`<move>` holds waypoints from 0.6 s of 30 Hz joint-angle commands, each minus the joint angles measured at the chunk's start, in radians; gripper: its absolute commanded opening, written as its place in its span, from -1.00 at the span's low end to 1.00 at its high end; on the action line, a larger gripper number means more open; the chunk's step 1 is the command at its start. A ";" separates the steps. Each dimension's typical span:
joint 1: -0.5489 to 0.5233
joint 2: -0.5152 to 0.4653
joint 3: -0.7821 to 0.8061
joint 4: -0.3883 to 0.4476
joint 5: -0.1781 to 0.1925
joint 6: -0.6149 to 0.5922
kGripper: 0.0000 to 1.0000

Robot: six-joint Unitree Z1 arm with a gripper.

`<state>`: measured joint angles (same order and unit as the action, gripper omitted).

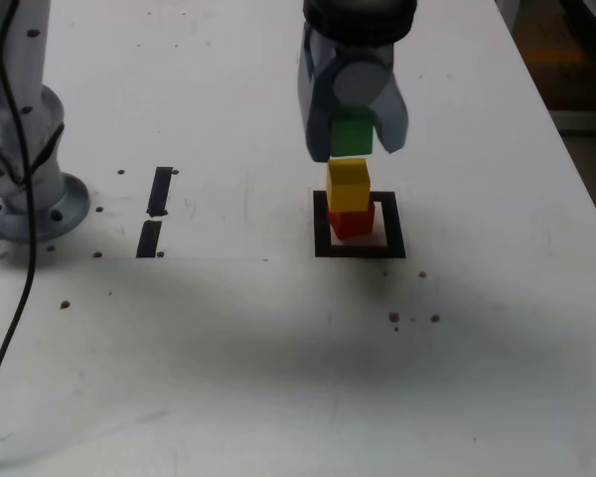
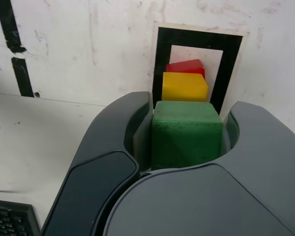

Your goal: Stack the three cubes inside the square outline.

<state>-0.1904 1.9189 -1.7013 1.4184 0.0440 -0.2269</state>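
A red cube (image 1: 355, 223) sits inside the black square outline (image 1: 323, 227) on the white table. On top of it stands a yellow cube (image 1: 349, 184). My gripper (image 1: 354, 139) hangs just above the yellow cube, shut on a green cube (image 1: 354, 130) held between its jaws. A small gap seems to separate green from yellow. In the wrist view the green cube (image 2: 187, 132) fills the space between the jaws, with the yellow cube (image 2: 185, 87), the red cube (image 2: 186, 66) and the outline (image 2: 163, 44) beyond it.
Two short black tape strips (image 1: 160, 191) lie at the exterior view's left, near the arm's grey base (image 1: 25, 169) and its black cable (image 1: 20, 288). Small dark holes dot the table. The table's edge runs along the exterior view's right.
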 commanded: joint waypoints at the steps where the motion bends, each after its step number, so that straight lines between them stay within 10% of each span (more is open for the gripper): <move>1: -0.001 0.009 0.000 -0.006 -0.005 0.001 -0.76; 18: -0.001 0.019 0.049 -0.045 -0.044 0.001 -0.37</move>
<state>-0.1904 1.9335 -1.6546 1.3753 0.0015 -0.2269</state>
